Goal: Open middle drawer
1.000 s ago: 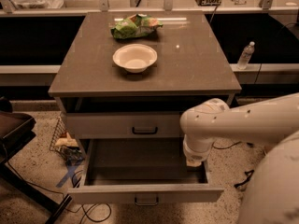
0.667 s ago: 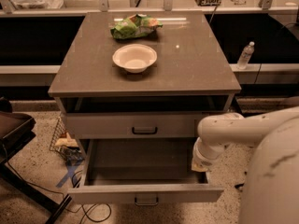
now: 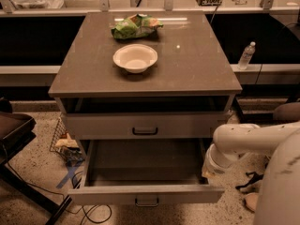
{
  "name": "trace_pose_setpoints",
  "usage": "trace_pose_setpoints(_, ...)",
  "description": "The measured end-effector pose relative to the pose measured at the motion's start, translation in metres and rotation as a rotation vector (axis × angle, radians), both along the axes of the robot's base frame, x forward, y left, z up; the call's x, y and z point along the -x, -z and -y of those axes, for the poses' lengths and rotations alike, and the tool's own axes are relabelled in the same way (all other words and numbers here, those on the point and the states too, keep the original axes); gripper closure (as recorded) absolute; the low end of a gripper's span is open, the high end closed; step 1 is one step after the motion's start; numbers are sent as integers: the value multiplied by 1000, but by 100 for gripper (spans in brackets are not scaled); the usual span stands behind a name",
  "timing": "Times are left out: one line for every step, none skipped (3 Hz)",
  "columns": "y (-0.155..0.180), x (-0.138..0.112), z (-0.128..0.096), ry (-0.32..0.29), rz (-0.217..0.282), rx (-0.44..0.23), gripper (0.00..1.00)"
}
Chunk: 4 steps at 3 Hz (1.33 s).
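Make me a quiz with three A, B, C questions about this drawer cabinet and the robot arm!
1. Where is the gripper?
A on the tabletop
B beside the middle drawer's right end
C by the water bottle

2. What colour is the bag behind the bowl?
A green
B blue
C pink

3. The middle drawer is:
A shut
B pulled out
C lying on the floor

Answers:
1 B: the arm ends low at the drawer's right side.
2 A: the crumpled bag is green.
3 B: its front stands well forward of the top drawer, so you can see inside.
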<state>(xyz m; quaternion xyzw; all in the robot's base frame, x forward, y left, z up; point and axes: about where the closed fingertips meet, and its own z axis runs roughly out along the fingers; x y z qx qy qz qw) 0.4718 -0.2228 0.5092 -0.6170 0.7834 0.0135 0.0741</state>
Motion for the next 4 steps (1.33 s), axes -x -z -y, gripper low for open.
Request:
trace_pose_setpoints(19, -5, -7, -14, -24, -28, 100)
trace_pose_setpoints(59, -22, -37, -99, -59, -77, 100)
trace_pose_setpoints(85, -32, -58, -168, -82, -111, 100)
trace_pose_setpoints(100, -29, -67, -201, -115, -133, 100)
